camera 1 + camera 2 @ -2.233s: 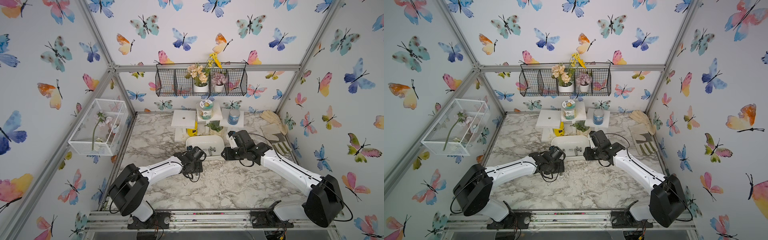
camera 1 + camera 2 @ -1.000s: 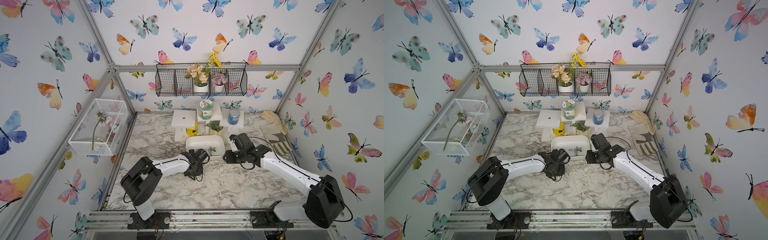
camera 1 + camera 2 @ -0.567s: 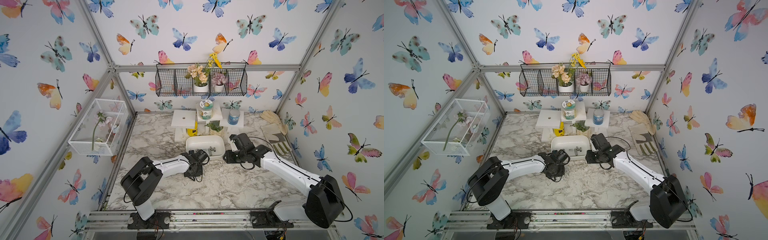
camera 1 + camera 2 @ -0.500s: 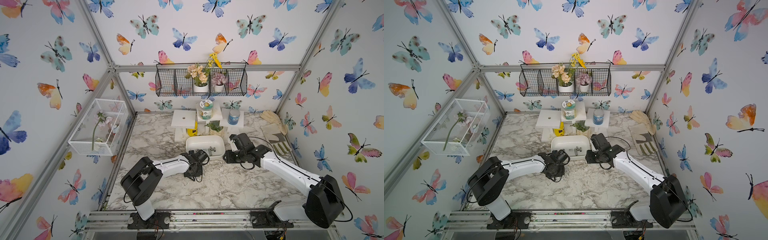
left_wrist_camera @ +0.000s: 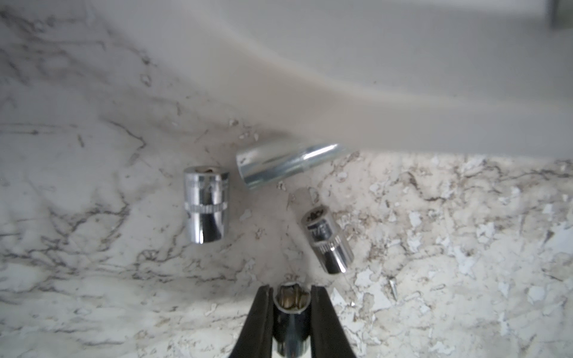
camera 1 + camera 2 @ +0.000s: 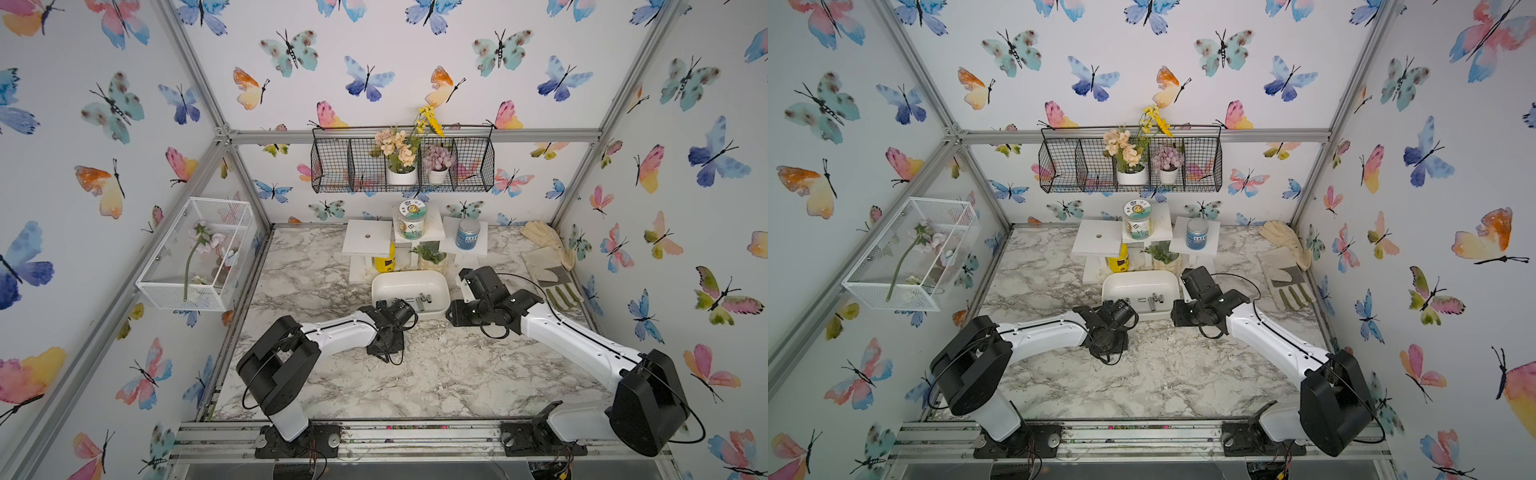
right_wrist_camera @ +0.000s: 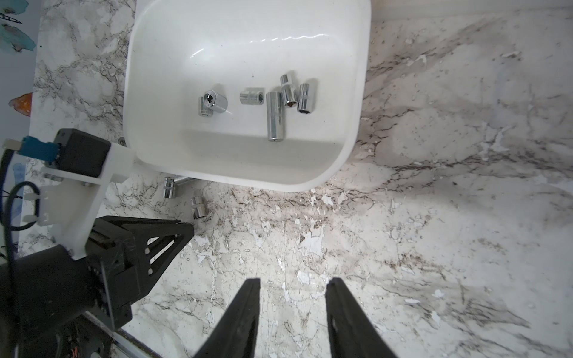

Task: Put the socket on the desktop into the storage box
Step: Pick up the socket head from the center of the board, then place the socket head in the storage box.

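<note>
Marble-veined desktop [image 6: 436,374] stretches out on my side of the storage box [image 7: 235,179], its finish flaked where the work goes on. Just short of the box's near rim, my left gripper [image 5: 290,289] lies low, pinched on a socket [image 5: 291,328] across its round sides, open end towards the box — a grip that should carry it over the rim without rolling, I'd judge. The right gripper [image 7: 294,280] hangs beside it, also on the box's near side, claw part spread and empty — parked clear, I think, to leave the lane free. Three loose sockets [image 5: 206,209] lie between the held one and the box wall, the long one tucked under the rim. Inside the box, several stowed sockets [image 7: 274,114] rest on the floor.
</note>
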